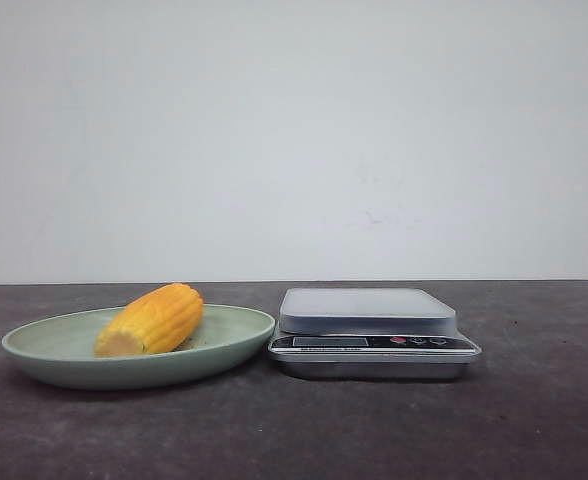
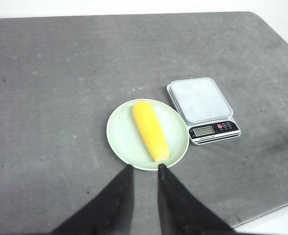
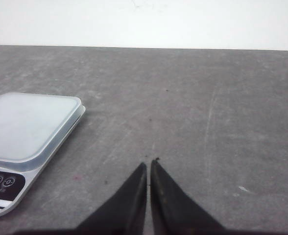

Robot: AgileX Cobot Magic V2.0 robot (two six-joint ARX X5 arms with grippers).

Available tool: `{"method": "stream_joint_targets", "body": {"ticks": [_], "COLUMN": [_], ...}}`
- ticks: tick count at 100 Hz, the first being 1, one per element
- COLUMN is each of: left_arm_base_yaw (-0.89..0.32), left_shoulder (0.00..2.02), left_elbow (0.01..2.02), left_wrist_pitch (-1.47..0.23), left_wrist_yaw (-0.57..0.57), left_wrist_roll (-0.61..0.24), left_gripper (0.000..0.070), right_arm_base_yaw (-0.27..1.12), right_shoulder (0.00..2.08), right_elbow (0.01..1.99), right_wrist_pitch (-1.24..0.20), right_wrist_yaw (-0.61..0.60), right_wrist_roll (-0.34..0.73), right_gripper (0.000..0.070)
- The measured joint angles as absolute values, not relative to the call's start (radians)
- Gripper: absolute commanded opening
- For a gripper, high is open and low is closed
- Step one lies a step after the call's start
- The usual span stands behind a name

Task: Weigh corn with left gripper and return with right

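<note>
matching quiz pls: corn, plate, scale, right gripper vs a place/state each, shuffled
Things:
1. corn
2. plate
3. scale
4. right gripper

Place or state:
A. fingertips nearly touching, holding nothing
B. pale green, on the table left of the scale in the front view
C. platform bare, nothing on it
D. lying on its side in the plate

Pairs: 1-D, 2-B, 3-C, 4-A

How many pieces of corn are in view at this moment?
1. The corn lies on its side in the green plate, left of the scale in the front view. Nothing in view could hide another.
</note>
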State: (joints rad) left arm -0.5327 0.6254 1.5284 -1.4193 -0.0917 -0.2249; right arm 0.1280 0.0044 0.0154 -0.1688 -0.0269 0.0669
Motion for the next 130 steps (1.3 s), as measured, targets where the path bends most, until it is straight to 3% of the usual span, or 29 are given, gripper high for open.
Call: {"method": "stream_joint_targets", "body": {"ticks": [15, 23, 45, 59, 81, 100, 130], "left_arm_base_yaw": [-0.532, -0.515, -0.41, -0.318, -0.26, -0.216, -0.09], "left_shoulder": [0.622, 0.618, 0.555, 0.452, 0.239, 0.084, 0.005], "left_elbow": [1.509, 1.457, 1.14, 0.87, 0.457, 0.177, 0.031], "left_wrist_pitch": [-1.362, -1.192, -0.695, -0.471, -0.237, -0.06, -0.039], "left_wrist_yaw": [-0.095, -0.095, -0.08, -0.054, -0.001, -0.001, -0.002], "left_wrist_roll": [-0.226, -0.183, 0.034, 0.072, 0.074, 0.006, -0.102], "left_gripper": [0.0065, 0.0065, 0.0065, 0.0065, 0.0065, 0.0065, 0.0068], "right_arm_base_yaw": [0.128, 0.128, 0.128, 0.128, 0.128, 0.128, 0.128], "right_shoulder": [0.004, 0.004, 0.004, 0.004, 0.004, 0.004, 0.004], "right_elbow": [0.015, 0.015, 0.015, 0.015, 0.015, 0.015, 0.015], "right_wrist_pitch": [-0.169, -0.168, -0.168, -0.168, -0.168, -0.168, -0.168], "right_wrist_yaw": [-0.027, -0.027, -0.027, -0.027, -0.027, -0.027, -0.027], "right_wrist_roll": [0.067, 0.067, 0.067, 0.067, 0.067, 0.067, 0.067], "right_gripper": [0.0007, 0.0007, 0.0007, 0.0007, 0.0007, 0.0007, 0.0007]}}
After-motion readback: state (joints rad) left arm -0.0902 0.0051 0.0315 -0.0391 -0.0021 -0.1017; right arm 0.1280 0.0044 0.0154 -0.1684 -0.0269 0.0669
